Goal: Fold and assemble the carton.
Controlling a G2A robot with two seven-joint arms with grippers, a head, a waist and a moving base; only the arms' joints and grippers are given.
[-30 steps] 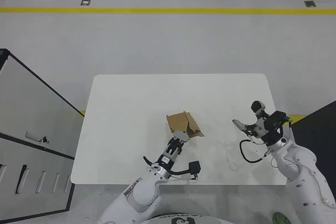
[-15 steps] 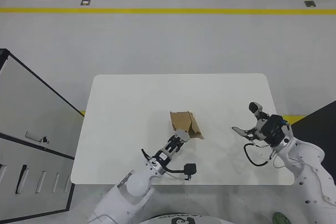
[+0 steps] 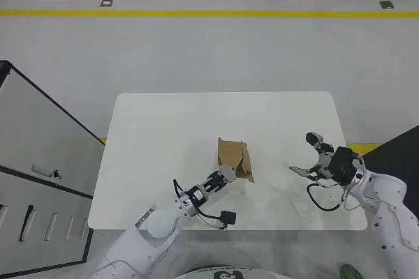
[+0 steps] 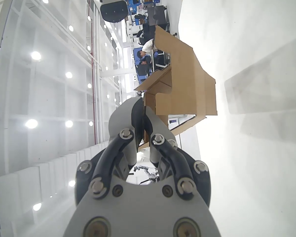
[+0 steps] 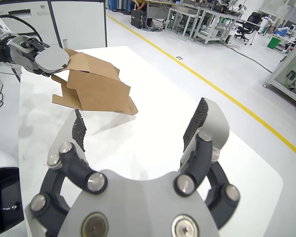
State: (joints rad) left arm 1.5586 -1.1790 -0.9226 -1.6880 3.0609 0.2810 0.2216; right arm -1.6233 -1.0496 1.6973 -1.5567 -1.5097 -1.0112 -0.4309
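Since a second ago the carton (image 3: 235, 159) has turned in the grip and looks narrower from above, its 9 o'clock edge drawn in. The right fingers (image 3: 311, 138) have eased a touch toward 7 o'clock.

From the top view I have the brown carton close to the centre of the white worktop (image 3: 160, 125), half-folded, with flaps standing out at angles. My left fingers (image 3: 225, 172) are clamped tight on a flap at the carton's 7 o'clock corner. The left wrist view shows the cardboard pinched flat between the left fingers (image 4: 144, 122).

In the right wrist view the carton (image 5: 98, 87) hangs tilted from that grip with its shadow on the worktop beneath. I cannot tell whether its lowest corner touches the surface.

My right fingers (image 5: 213, 124) are spread wide and hold nothing. They sit over the worktop at the carton's 3 o'clock, well apart from it and pointed its way.

Off the worktop, a grey cabinet (image 3: 28, 118) stands at 9 o'clock, and a yellow line (image 3: 209, 12) crosses the floor at 12 o'clock
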